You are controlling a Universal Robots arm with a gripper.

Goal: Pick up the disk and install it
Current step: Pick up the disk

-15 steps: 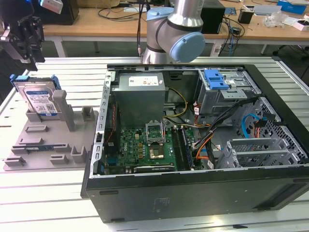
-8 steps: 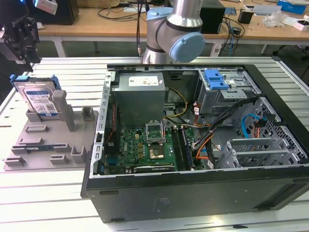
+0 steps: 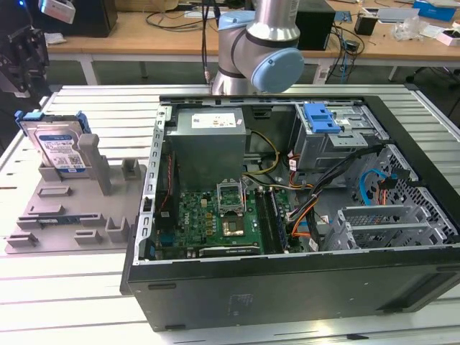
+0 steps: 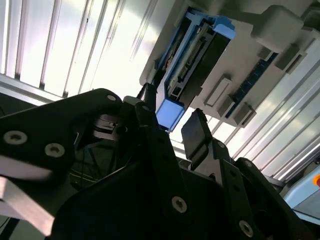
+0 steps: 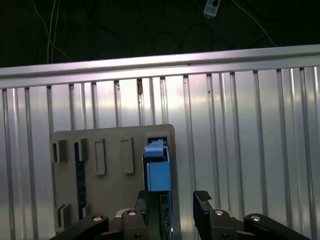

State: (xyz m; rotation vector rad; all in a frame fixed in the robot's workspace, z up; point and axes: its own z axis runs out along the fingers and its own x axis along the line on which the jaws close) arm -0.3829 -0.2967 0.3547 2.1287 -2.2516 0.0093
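The disk [image 3: 59, 147] stands on edge in a slot of the grey fixture plate [image 3: 72, 215] at the exterior view's left, its white-and-blue label facing out and blue rails on its sides. My gripper [image 3: 21, 54] hangs above and behind it, apart from it. In both wrist views the disk [image 5: 159, 172] [image 4: 195, 55] is seen edge-on, blue rail end toward the camera. The gripper [image 5: 172, 197] [image 4: 172, 125] is open, and its fingers [image 5: 202, 197] [image 4: 196, 132] hold nothing. The disk's edge lines up close to one finger rather than midway.
An open computer case [image 3: 287, 287] lies at the exterior view's right, with a grey power-supply box [image 3: 208, 144], a motherboard [image 3: 215, 215] and a drive cage carrying a bare blue clip [image 3: 320, 118]. The arm's base [image 3: 259, 43] stands behind it. The ribbed aluminium table [image 5: 250, 125] runs underneath.
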